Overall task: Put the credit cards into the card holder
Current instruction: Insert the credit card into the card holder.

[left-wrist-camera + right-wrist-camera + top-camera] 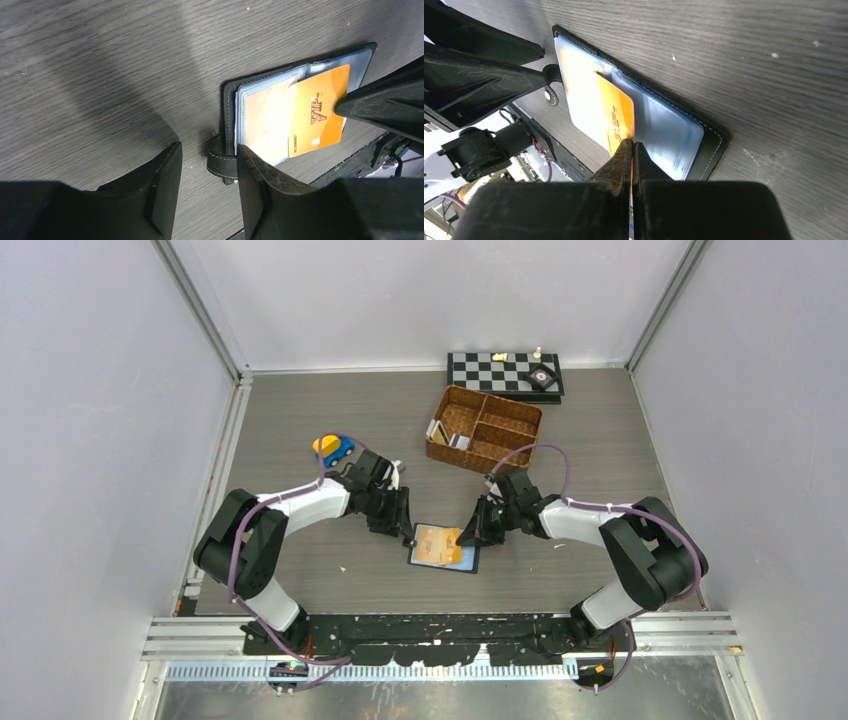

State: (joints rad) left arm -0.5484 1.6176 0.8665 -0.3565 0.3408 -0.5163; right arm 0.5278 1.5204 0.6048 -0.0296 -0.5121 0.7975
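- Find card holder (472, 566) lying open on the counter (300, 420), near the front edge between the two arms, clear sleeves facing up.
- Log right pincer (632, 144) as clenched on one long edge of the orange card (616, 112). Judge the far edge as tucked under a sleeve, with a good part of the card bare.
- Log left pincer (209, 150) as released, jaws apart astride the snap tab (220, 162), one finger over the holder's corner. Cannot tell whether it presses down.
- Judge step in hand as sliding this card home, with the task early on.
- Keep the card low and flat, in line with the sleeve mouth, and push across its length, not along.
- Pin the holder with the left side first, since thin leather on a smooth counter looks likely to skate away under the push.
- Let go only once the card sits deep, then nudge the exposed edge in with clenched tips.
- Read "VIP" in dark red across the card face. Below it, make out a small line starting "NO", digits too small to trust. See no readable brand on the holder.
- Spot more cards (447, 437) standing in the left compartment of the wicker basket (500, 415), well apart from the holder.
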